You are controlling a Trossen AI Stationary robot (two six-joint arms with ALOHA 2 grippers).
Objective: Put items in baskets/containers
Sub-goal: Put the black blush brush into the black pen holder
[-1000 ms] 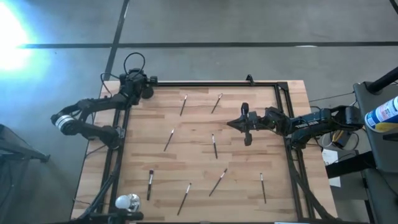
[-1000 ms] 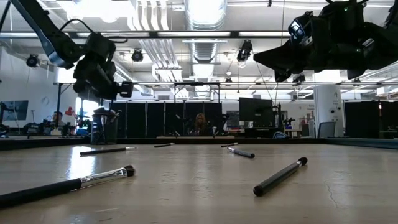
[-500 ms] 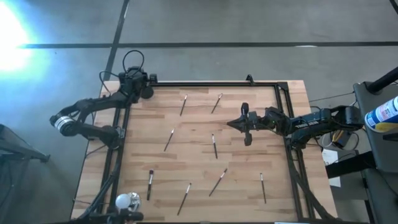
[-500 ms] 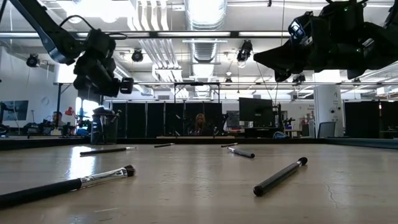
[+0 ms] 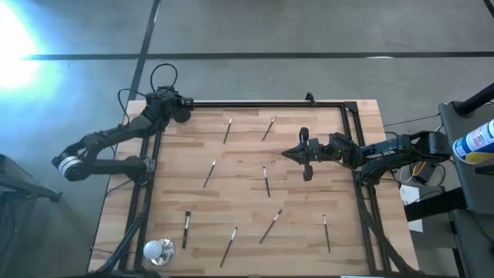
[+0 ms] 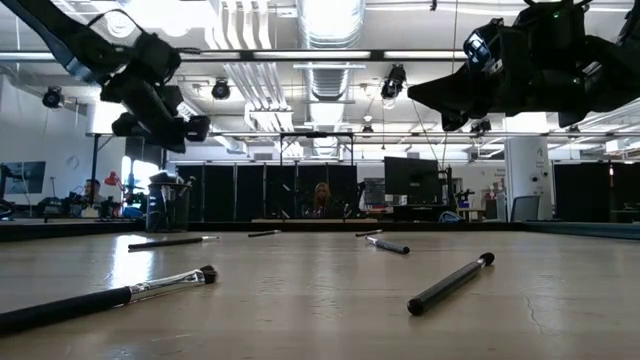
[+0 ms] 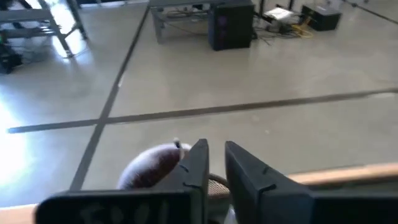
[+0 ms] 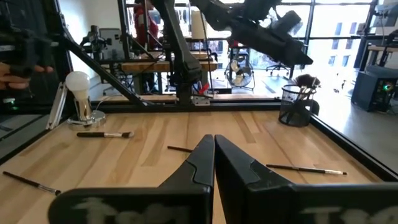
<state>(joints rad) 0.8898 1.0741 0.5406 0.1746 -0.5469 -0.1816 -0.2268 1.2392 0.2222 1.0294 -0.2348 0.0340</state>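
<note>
Several thin makeup brushes (image 5: 266,181) lie flat and scattered on the wooden table; two lie close in the low view (image 6: 110,297) (image 6: 450,283). The black cup (image 6: 168,205) stands at the far-left corner with brushes sticking up out of it, also in the right wrist view (image 8: 297,102). My left gripper (image 5: 174,106) (image 6: 188,127) hovers above the cup, tilted, its fingers a narrow gap apart (image 7: 216,158); a fluffy brown brush head (image 7: 152,167) shows just below it. My right gripper (image 5: 306,158) (image 8: 214,146) is shut and empty, raised over the table's right middle.
A shiny whitish round object (image 5: 158,249) stands at the near-left corner, also in the right wrist view (image 8: 79,87). A dark frame rail (image 5: 262,103) runs along the table's far edge and sides. Bare wood lies between the scattered brushes. A person sits far off behind the table (image 6: 322,197).
My left gripper has risen above the black cup and tipped over more, while its arm has swung outward past the table's left edge. The right arm and the brushes on the table have kept still.
</note>
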